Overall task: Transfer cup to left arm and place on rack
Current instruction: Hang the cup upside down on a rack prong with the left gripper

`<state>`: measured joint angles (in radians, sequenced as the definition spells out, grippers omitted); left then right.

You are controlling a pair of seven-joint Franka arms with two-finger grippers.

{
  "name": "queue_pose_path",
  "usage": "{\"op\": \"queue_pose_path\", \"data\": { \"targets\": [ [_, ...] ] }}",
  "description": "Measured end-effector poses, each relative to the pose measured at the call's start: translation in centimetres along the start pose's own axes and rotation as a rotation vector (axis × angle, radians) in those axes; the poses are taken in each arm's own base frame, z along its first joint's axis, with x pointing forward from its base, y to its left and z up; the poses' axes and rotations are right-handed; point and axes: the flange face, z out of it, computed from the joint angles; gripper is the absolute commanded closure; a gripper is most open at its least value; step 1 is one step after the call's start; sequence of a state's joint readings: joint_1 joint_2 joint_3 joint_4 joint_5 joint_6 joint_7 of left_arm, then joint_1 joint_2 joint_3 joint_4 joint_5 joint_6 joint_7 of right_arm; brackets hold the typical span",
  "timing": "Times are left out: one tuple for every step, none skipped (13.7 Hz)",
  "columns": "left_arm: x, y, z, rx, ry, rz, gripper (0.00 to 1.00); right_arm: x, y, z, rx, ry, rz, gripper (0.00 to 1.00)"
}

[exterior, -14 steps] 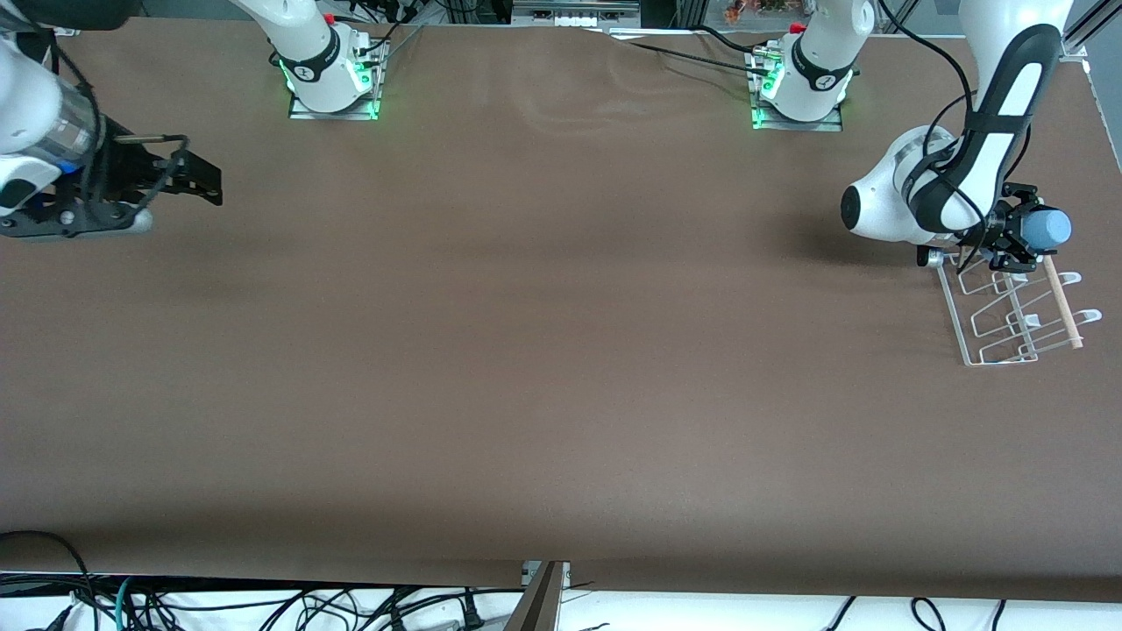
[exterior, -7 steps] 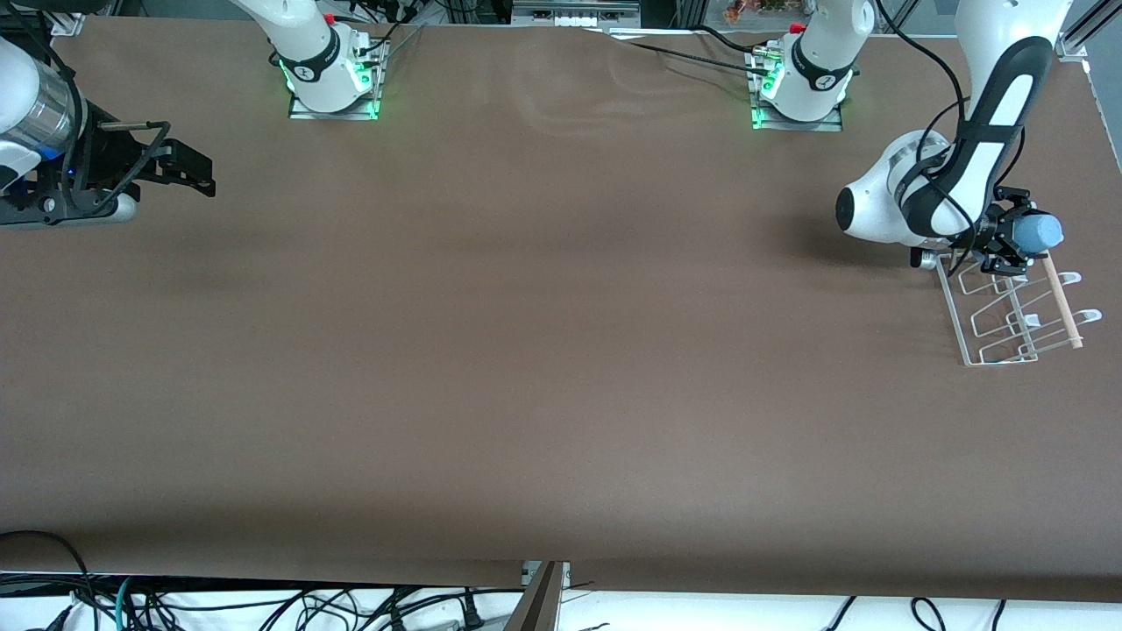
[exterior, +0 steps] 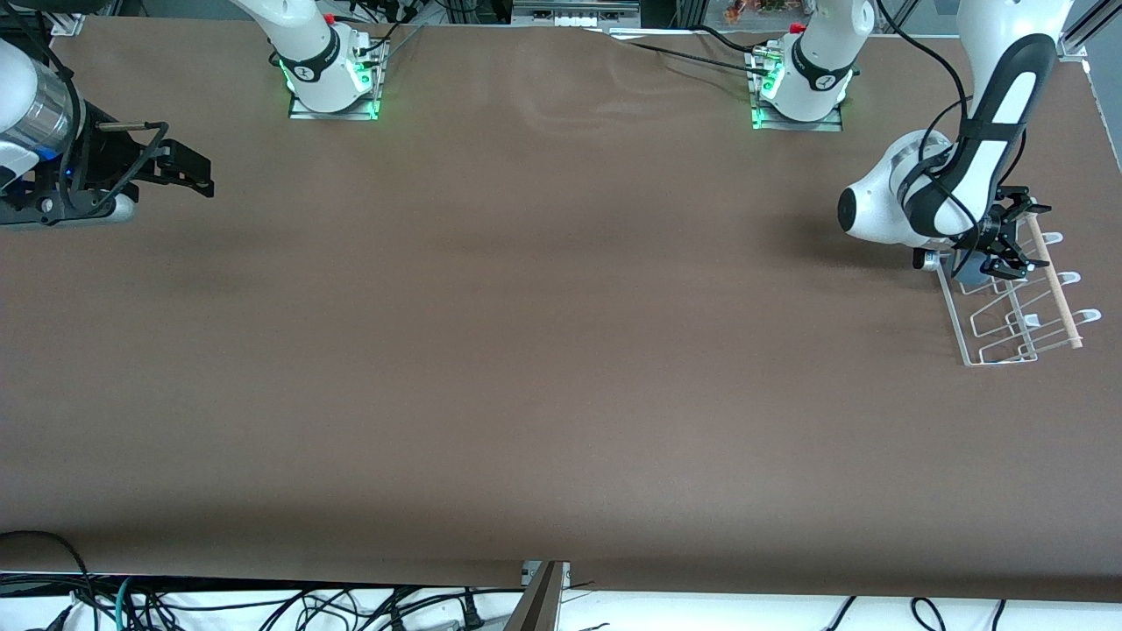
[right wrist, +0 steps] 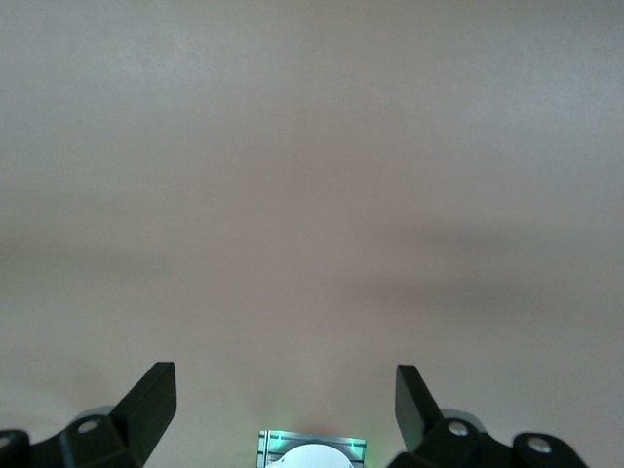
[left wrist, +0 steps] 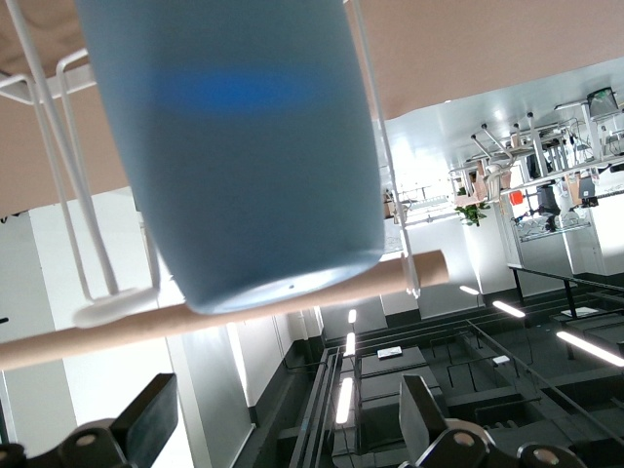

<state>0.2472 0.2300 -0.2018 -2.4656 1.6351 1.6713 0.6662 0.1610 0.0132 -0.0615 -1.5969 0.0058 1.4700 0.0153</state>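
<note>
In the front view, the left gripper (exterior: 1015,237) is hanging over the end of the small white wire-frame rack (exterior: 1008,315) that lies farther from the camera, at the left arm's end of the brown table (exterior: 543,333). Its jaws are standing wide with nothing between them. The small light-blue plastic cup (exterior: 969,268) is sitting in the rack just beneath them, mostly hidden by the gripper, so only a dull blue sliver is showing. A light wooden rod (exterior: 1054,285) is running along the rack's side. The right gripper (exterior: 188,171) is waiting over the table's right-arm end, its arm cut off by the picture's edge.

In the left wrist view, the cup (left wrist: 234,146) is filling much of the picture, its top cut off, with white wire prongs (left wrist: 58,175) on either side and the rod (left wrist: 224,317) crossing its base. The dark fingertips (left wrist: 146,419) are standing well clear of it.

In the right wrist view, the right gripper (right wrist: 283,400) is showing jaws spread wide over bare table (right wrist: 312,175), holding nothing.
</note>
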Motion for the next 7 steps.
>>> {"op": "queue_pose_path", "data": {
  "targets": [
    [-0.8, -0.3, -0.1, -0.01, 0.007, -0.029, 0.0, 0.0, 0.0, 0.0, 0.0, 0.001, 0.001, 0.01],
    [-2.0, -0.8, -0.5, -0.037, 0.032, -0.071, 0.0, 0.0, 0.0, 0.0, 0.0, 0.001, 0.001, 0.01],
    [-3.6, -1.5, -1.2, -0.072, 0.066, -0.116, 0.0, 0.0, 0.0, 0.0, 0.0, 0.001, 0.0, 0.01],
    [-5.5, -2.3, -1.8, -0.113, 0.107, -0.159, 0.0, 0.0, -0.1, 0.0, 0.0, 0.002, -0.001, 0.01],
    [-7.6, -3.2, -2.3, -0.164, 0.161, -0.205, 0.0, 0.1, -0.1, 0.0, 0.0, 0.005, -0.002, 0.01],
    [-10.1, -4.2, -2.7, -0.213, 0.229, -0.259, 0.0, 0.1, -0.1, -0.1, -0.003, 0.012, -0.002, 0.01],
    [-12.5, -5.1, -2.9, -0.258, 0.296, -0.315, 0.0, 0.2, -0.1, -0.2, -0.005, 0.021, -0.002, 0.01]
  ]
}}
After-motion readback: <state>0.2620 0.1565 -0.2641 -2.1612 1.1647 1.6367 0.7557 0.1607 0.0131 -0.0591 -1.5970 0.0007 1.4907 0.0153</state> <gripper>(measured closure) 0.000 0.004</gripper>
